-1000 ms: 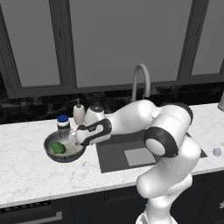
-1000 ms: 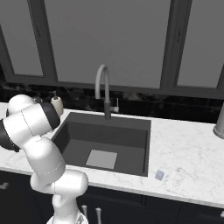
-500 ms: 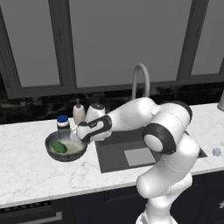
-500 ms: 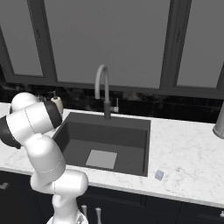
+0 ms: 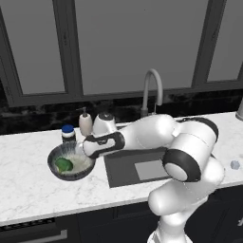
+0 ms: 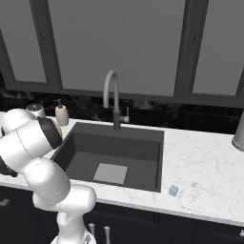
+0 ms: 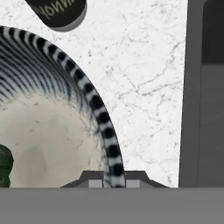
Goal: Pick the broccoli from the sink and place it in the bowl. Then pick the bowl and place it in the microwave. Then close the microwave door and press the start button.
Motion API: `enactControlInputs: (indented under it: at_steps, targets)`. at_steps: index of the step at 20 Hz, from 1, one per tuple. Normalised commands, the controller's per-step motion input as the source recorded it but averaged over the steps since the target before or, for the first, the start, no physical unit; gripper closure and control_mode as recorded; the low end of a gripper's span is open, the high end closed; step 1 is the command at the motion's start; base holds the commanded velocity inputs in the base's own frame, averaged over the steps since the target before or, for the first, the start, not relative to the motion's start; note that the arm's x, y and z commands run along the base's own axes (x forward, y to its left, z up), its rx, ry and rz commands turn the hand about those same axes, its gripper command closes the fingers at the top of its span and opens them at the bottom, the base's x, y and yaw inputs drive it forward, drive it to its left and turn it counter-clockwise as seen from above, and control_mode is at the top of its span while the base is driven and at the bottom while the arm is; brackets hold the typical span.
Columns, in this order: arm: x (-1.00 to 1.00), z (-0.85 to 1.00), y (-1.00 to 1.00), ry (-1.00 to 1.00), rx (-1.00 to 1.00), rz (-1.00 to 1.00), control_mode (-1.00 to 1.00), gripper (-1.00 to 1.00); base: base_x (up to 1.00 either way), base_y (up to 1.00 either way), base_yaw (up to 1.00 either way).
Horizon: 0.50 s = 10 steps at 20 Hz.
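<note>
Gripper (image 7: 114, 179) pinches the bowl's (image 5: 71, 161) right rim on the table (image 5: 28, 190), so lifting should go level to keep the broccoli (image 5: 63, 164) inside.

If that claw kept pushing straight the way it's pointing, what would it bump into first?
It is already there: the gripper is shut on the bowl rim. Pushing on would probably just drive that rim deeper between its fingers.
</note>
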Motion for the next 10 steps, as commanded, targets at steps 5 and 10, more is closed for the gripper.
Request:
enactControlInputs:
  at_steps: [5,10]
  targets:
    - [-0.55,0.34,-0.12,-0.08,0.00,-0.06,-1.00,1.00,0.00,0.00,0.00]
    - [-0.31,0.51,-0.17,0.00,0.03,-0.19,-1.00,1.00,0.00,0.00,0.00]
